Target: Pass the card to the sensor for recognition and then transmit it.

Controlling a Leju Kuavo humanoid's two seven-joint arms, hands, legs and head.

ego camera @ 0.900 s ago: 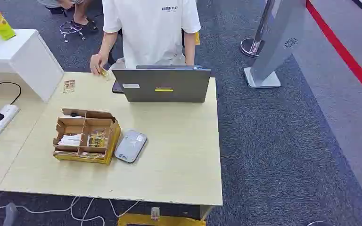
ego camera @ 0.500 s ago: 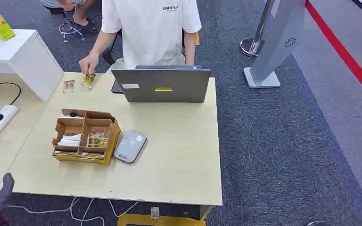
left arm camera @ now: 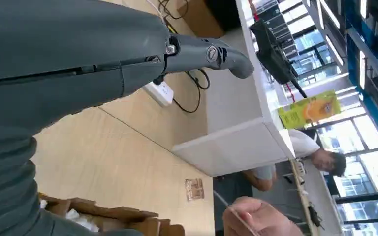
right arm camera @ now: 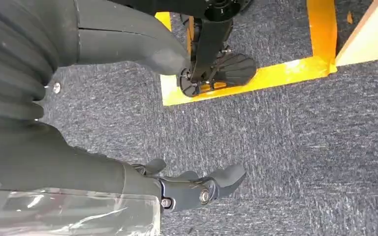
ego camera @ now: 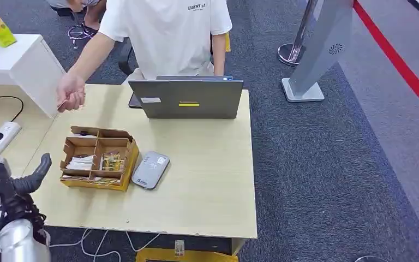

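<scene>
My left hand (ego camera: 3,183) is up at the worktop (ego camera: 207,180) edge, fingers spread, empty, ready to receive. Card (ego camera: 63,103) sits in the person's hand (ego camera: 71,93), held out my way. Right hand (right arm camera: 197,189) hangs over the floor, fingers apart, idle. Sensor (ego camera: 150,169) beside the box (ego camera: 98,161), close for the scan.

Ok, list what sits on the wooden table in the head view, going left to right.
Robot's left hand at the near left edge → cardboard organizer box → grey card sensor → laptop at the far side.
</scene>
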